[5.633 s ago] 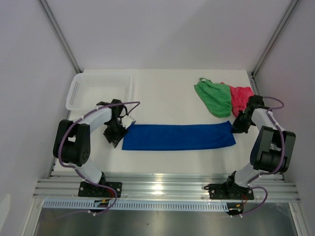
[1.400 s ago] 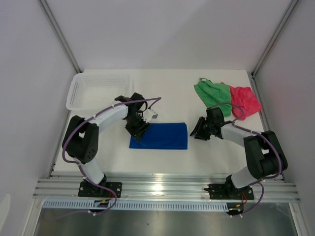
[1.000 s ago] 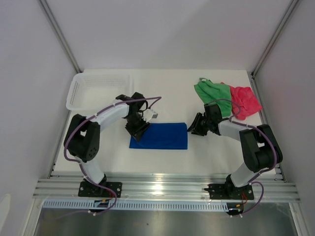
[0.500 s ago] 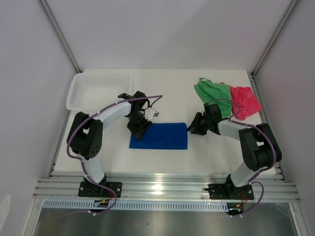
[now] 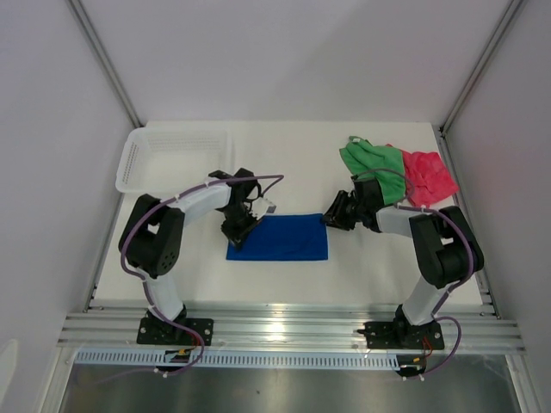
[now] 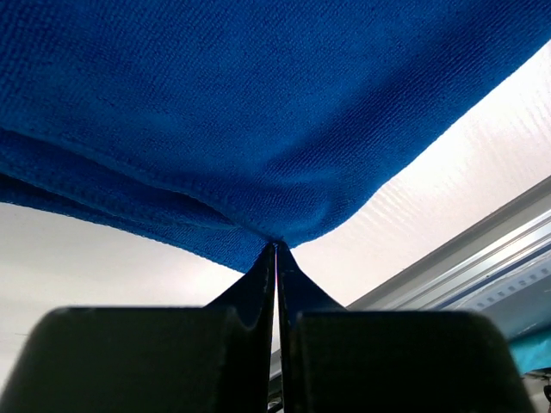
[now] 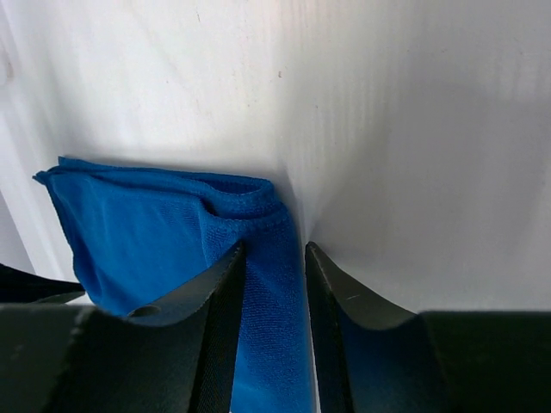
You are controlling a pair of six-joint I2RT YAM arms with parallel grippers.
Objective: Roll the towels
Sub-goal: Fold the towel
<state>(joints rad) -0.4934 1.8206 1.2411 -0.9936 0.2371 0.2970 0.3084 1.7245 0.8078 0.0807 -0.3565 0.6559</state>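
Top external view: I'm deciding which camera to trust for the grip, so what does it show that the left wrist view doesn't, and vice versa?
Only top external: the green towel and pink-red towel bunched at the far right, the white basket far left, and the right gripper at the blue towel's right edge. Only left wrist: close up, the left gripper's fingers pressed together, pinching the towel's edge. Both: the blue towel on the white table.

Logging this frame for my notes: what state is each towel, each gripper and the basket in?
blue towel: folded, lying flat, unrolled.
green towel: crumpled, unrolled.
pink-red towel: crumpled, unrolled.
left gripper: shut on blue towel's left end.
right gripper: open, straddling its right edge.
basket: upright.
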